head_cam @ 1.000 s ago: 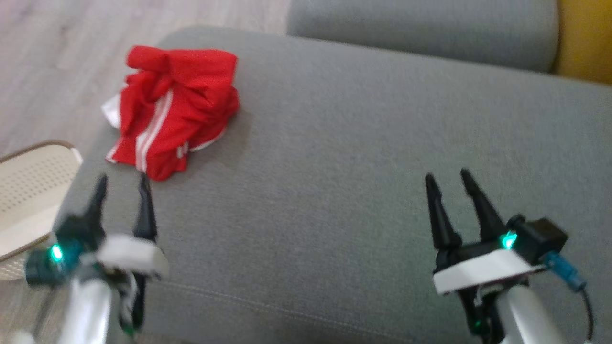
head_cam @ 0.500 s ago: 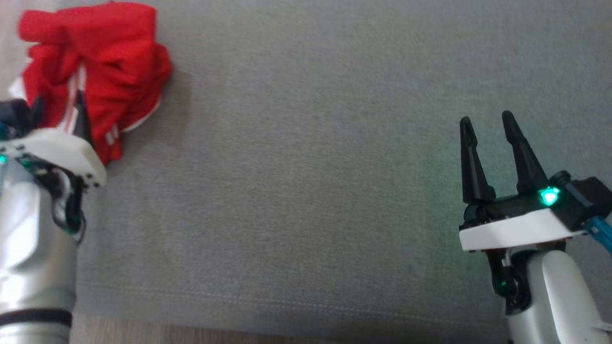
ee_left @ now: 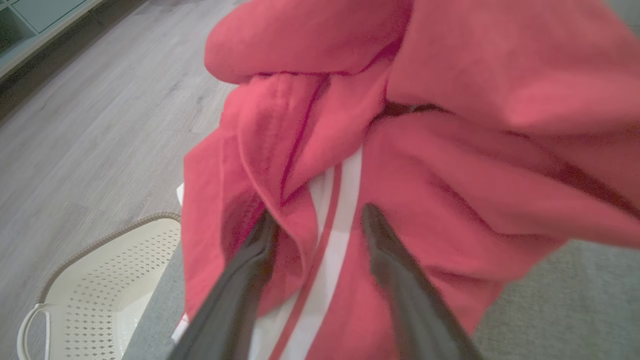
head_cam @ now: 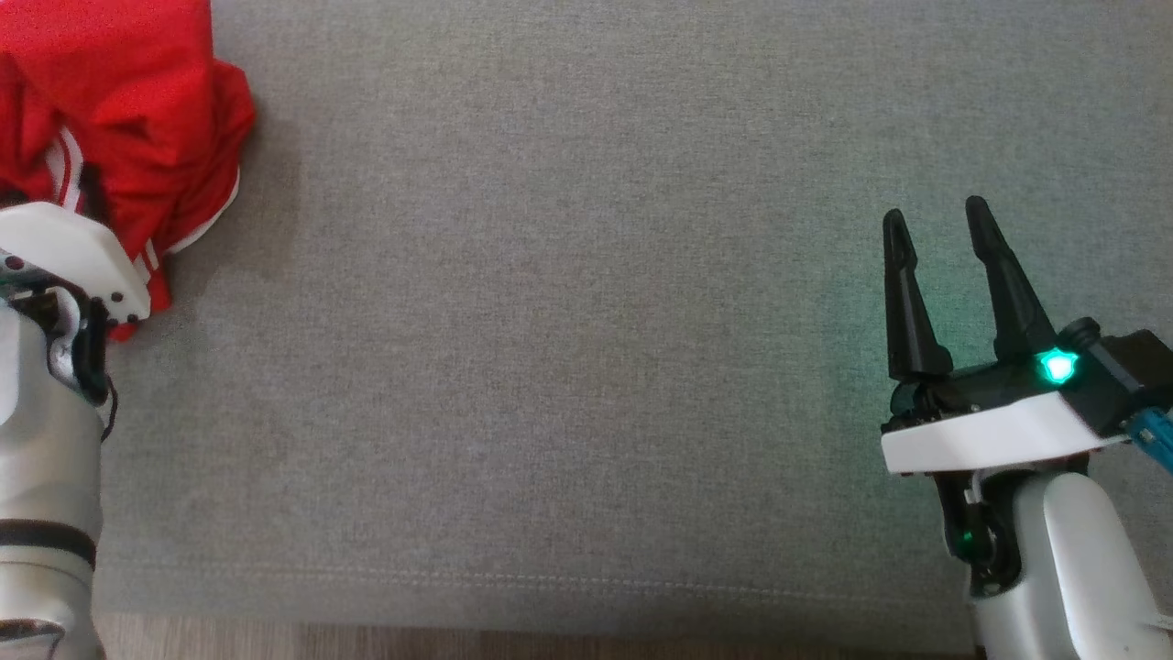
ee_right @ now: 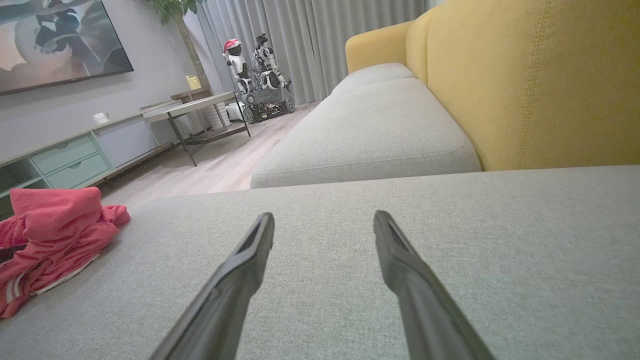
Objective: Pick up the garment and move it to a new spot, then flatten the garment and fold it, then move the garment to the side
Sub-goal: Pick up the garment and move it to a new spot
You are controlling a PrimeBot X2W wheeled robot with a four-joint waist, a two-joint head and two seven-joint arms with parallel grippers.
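The grey sofa seat [head_cam: 586, 321] stretches wide and bare across the head view. The red garment [head_cam: 119, 101] lies crumpled at its far left edge, beside the drop to the floor, where a pale basket [ee_left: 100, 280] stands below. As a heap it shows no clear long axis, and only its white stripes [ee_left: 345, 200] run roughly along the line of the fingers.

The left gripper [ee_left: 317, 215] is much the nearer. It is pushed into the cloth from the near side, jaws apart, with a raised fold and the stripes lying between the two fingers. Nothing is pinched yet. The right gripper [head_cam: 935, 209] hovers spread and empty over bare seat, well apart from the garment, which lies off to its left.

The pick-up likely falls to the left arm, which must clamp that fold and carry it rightward onto the open seat.
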